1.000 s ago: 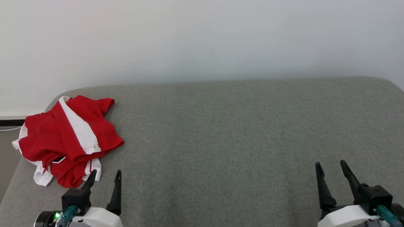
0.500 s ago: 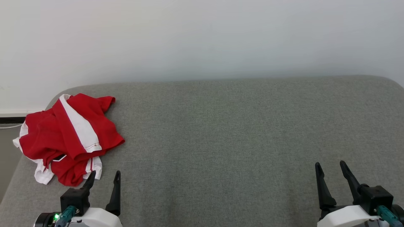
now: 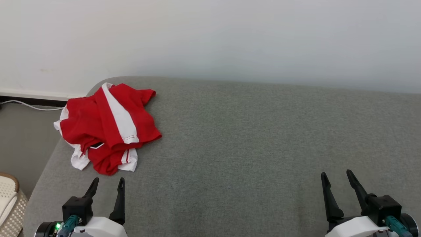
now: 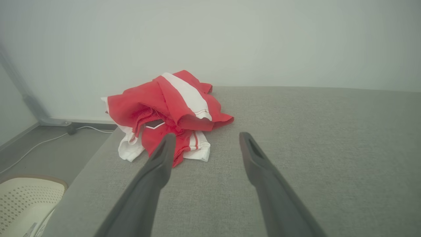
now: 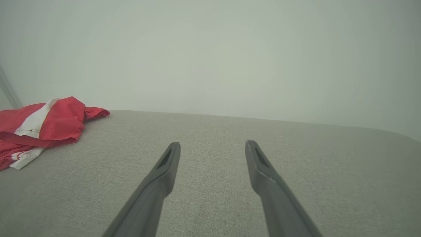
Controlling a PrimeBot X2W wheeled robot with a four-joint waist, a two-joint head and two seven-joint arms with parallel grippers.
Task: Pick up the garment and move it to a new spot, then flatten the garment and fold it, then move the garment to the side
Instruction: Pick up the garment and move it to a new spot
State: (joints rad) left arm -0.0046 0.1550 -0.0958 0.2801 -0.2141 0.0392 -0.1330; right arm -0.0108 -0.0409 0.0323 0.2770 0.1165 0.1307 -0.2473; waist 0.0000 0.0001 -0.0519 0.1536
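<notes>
Far left, on the floor (image 3: pixel 29 138) beside the cushion: a pale perforated basket (image 3: pixel 8 200), partly cut off by the frame, and a thin white cable (image 3: pixel 31 106) along the skirting.

Garment (image 3: pixel 105 128): red w/ white trim, crumpled in a heap at the far-left corner of the grey cushion (image 3: pixel 246 138). Its left side reaches the cushion's edge. Not flat, not folded. In head view the heap's long axis runs far-to-near w/ a slight lean, one end toward the wall (image 3: pixel 210 39), the other toward the robot. The broad white band on top follows approx the same line, far-left to near-right, stitched end facing the robot. One red cuff sticks out at the far-right end, pointing toward the wall and rightward. White hems poke out at the near end and on the left side. Front or back of the garment: can't tell.

Left gripper (image 3: pixel 109 180): on the near side of the heap, just short of it, not touching. Fingers spread apart, nothing btwn them, tips pointing fwd. In left wrist view the left finger overlaps the heap's near hem; the right finger is over bare cushion.

Right gripper (image 3: pixel 336 173): near-right of the cushion, well apart from the garment. Fingers splayed, gripping nothing, pointing fwd w/ a slight lean left. In right wrist view the garment sits at that view's far left, cuff pointing toward its centre.
</notes>
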